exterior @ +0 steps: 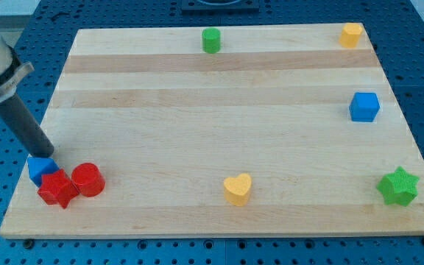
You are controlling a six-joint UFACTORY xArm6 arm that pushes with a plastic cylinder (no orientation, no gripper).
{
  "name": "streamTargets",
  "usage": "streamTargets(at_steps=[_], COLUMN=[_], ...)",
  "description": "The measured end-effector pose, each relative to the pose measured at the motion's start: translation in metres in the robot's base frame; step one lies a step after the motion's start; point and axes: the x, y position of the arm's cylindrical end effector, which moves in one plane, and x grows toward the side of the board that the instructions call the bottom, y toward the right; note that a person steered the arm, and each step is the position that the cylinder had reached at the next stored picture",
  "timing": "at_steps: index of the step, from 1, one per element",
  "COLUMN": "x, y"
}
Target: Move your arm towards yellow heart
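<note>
While my tip (48, 156) is sitting at the board's (197, 88) left edge, bare and holding nothing, it is touching a blue block (40, 169) beside a red star (57, 189) and red cylinder (87, 179). Well apart rightward, the yellow heart (237, 188) is lying near the view's bottom.

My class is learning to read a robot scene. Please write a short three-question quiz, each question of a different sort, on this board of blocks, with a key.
1. True or false: my tip touches the yellow heart.
2. Which block sits at the view's top right corner? A. green star B. yellow block C. blue cube
3. Fill in: the red star lies right beside the red ____.

Key
1. False: it is at the small blue block, at the view's lower left.
2. B
3. cylinder
</note>
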Motion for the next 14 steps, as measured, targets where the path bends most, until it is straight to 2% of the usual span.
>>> streamTargets(at_steps=[2, 3, 5, 7, 8, 12, 14], x=[-0.069, -0.085, -0.078, -0.02, -0.006, -0.021, -0.022], y=[0.015, 0.059, 0.14, 0.156, 0.156, 0.232, 0.299])
